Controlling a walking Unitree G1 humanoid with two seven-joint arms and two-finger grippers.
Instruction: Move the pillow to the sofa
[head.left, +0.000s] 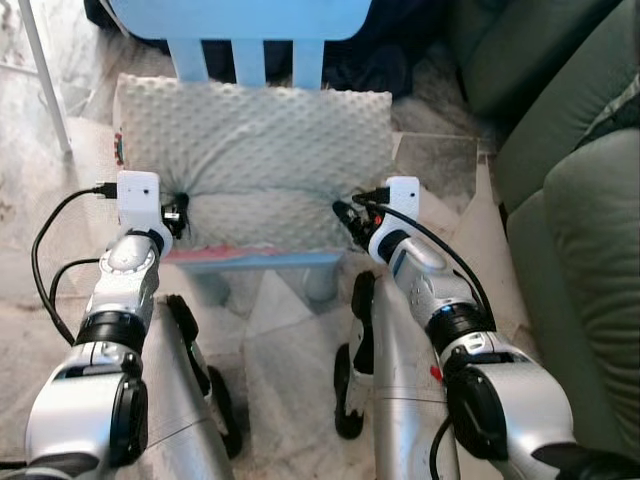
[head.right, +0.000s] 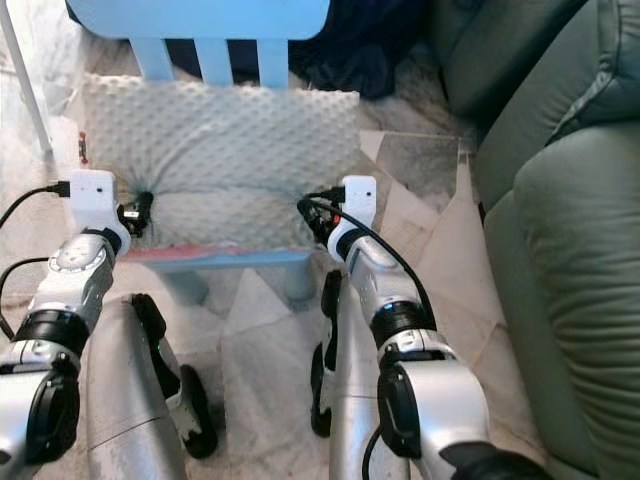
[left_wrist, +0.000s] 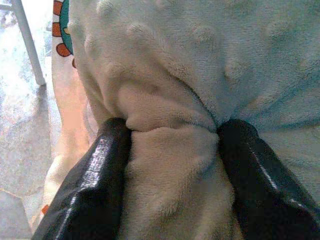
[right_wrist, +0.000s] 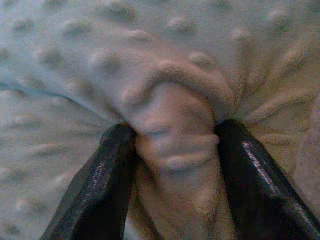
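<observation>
A pale mint, bumpy-textured pillow (head.left: 255, 160) lies on the seat of a small light-blue chair (head.left: 262, 260). My left gripper (head.left: 177, 214) pinches the pillow's left edge, and in the left wrist view its fingers (left_wrist: 100, 175) squeeze a fold of fabric (left_wrist: 170, 175). At the pillow's right edge my right gripper (head.left: 347, 216) is shut on another bunched fold (right_wrist: 172, 145), held between black fingers (right_wrist: 100, 180). The green sofa (head.left: 570, 200) stands to my right.
The blue chair's slatted back (head.left: 250, 55) rises behind the pillow. A white metal leg (head.left: 45, 80) stands at the far left on the marble floor (head.left: 290, 330). Dark cloth (head.left: 380, 60) lies beyond the chair, next to the sofa.
</observation>
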